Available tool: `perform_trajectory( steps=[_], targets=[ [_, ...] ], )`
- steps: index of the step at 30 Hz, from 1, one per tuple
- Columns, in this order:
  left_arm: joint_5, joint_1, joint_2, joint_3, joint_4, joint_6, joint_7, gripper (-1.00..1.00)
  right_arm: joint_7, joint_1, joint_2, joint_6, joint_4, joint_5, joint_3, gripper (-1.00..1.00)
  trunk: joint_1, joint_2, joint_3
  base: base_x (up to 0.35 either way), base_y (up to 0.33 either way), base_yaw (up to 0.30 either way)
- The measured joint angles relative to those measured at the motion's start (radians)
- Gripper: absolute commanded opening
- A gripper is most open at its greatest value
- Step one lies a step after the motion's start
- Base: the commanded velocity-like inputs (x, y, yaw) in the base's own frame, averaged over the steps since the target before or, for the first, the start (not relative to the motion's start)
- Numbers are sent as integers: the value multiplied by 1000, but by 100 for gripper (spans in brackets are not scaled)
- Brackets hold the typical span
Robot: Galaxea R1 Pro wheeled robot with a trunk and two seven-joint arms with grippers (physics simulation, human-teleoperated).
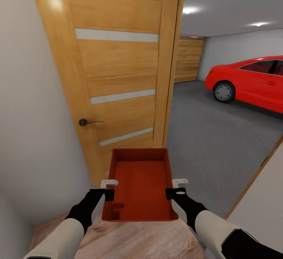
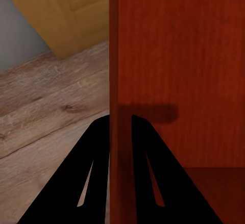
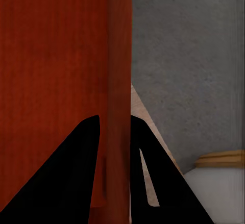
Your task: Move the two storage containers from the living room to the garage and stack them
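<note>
Orange-brown wooden door [image 1: 118, 66] open at your left beside the white wall [image 1: 27, 113], left gripper [image 1: 107, 190] pinching the storage container [image 1: 139, 184] by its left rim, container carried at the threshold, right gripper [image 1: 177, 188] pinching its right rim, grey garage floor [image 1: 220, 141] ahead, red car [image 1: 251, 82] far right.
</note>
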Motion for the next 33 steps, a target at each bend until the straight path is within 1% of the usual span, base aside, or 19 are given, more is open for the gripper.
perform_trajectory(
  steps=[19, 33],
  targets=[
    [-3, 0, -1, 1, -2, 2, 0, -100, 0, 0, 0, 0, 0, 0, -1, -100, 0, 0, 0, 0, 0, -240],
    [-2, 0, -1, 0, -2, 2, 1, -100, 0, 0, 0, 0, 0, 0, 0, -100, 0, 0, 0, 0, 0, -22]
  ],
)
